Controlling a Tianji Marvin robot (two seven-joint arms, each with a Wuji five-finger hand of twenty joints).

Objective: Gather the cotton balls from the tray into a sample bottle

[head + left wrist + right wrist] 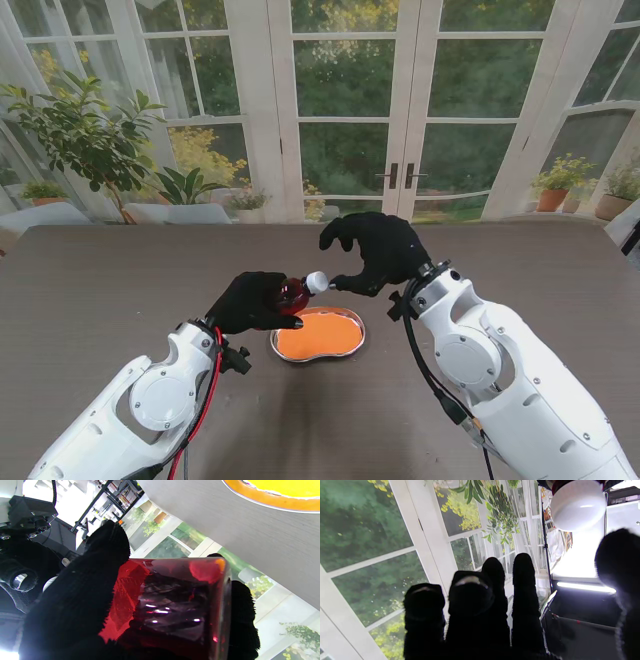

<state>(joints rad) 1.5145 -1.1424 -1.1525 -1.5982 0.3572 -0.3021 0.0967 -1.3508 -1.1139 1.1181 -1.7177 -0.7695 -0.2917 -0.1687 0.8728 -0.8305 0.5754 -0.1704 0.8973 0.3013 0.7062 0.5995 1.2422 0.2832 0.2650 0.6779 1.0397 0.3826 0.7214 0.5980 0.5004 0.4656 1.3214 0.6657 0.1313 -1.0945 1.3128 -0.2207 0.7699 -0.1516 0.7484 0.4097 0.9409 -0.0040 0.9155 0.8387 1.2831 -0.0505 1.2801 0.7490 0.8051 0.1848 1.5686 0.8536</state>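
We hold red sample bottle (293,294) in left hand (250,303), mouth tilted toward right hand (375,252) | right hand open and empty near white cap | orange tray (319,335) directly beneath catches misses.

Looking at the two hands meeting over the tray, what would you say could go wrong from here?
1. The white cap sits at the mouth of the sample bottle, near the fingertips of the right hand; a slight misalignment may drop it.
2. A dropped cap might miss the tray and land on the table.
3. The left hand holds the bottle tilted, so it may slip.
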